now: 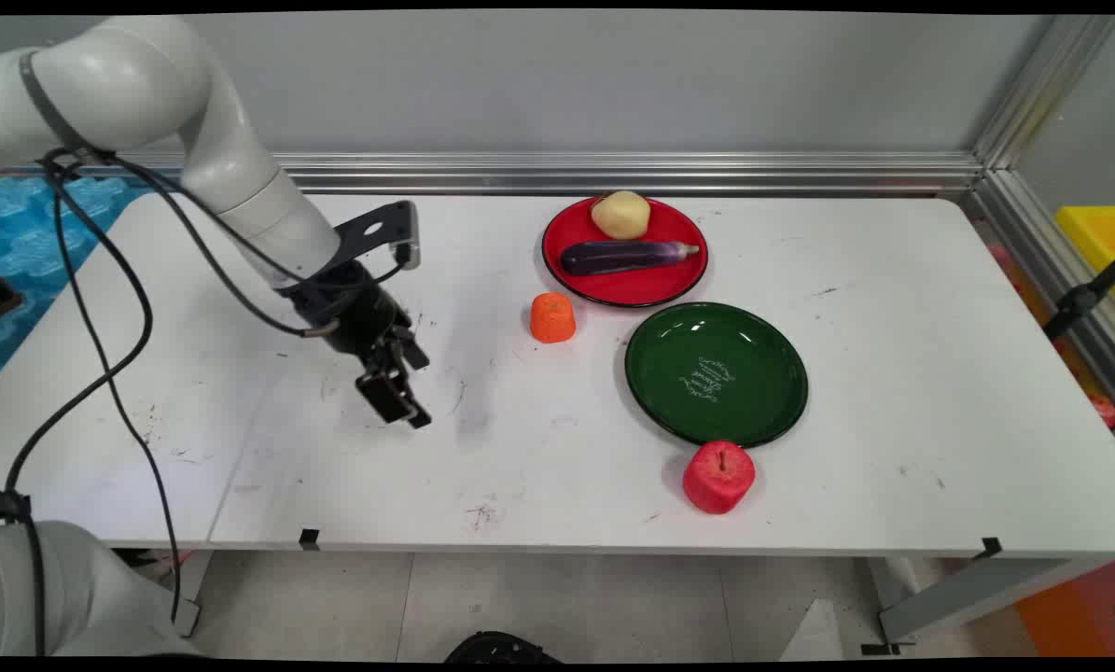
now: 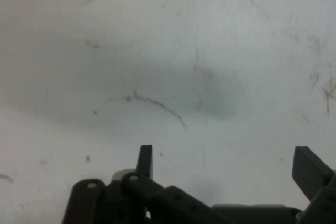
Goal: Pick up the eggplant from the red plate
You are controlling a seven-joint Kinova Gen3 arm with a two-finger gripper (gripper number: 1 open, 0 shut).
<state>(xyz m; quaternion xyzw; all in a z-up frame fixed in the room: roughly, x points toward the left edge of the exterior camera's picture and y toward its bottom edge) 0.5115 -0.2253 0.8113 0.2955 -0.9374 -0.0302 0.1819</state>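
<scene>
Hanging low over a bare, scuffed stretch of the white table [image 1: 240,448], left of centre: the black gripper [image 1: 397,403], tilting down and toward the table's near side. Fingers [image 2: 145,160] standing apart in the hand view, gripping nothing, with only marked tabletop showing between them. Black cables [image 1: 100,308] looping down from the arm to the left of it.

Nearest to the gripper, sitting to its right and a little farther back: an orange carrot stub [image 1: 552,317], upright on the table, well apart from the fingers. Just beyond the stub, toward the wall: a red plate [image 1: 566,271], carrying a purple eggplant [image 1: 624,256] lying across its middle and a pale potato [image 1: 620,215] resting at its back rim, the two close together or touching; hard to tell which. Lying right of the stub and nearer than the red plate: a green plate [image 1: 716,373], its rim almost meeting the red one's. Standing just beside the green plate's near edge, close to the table's front: a red apple [image 1: 718,477], stem up.

Nothing standing between the gripper and the stub but bare table.
</scene>
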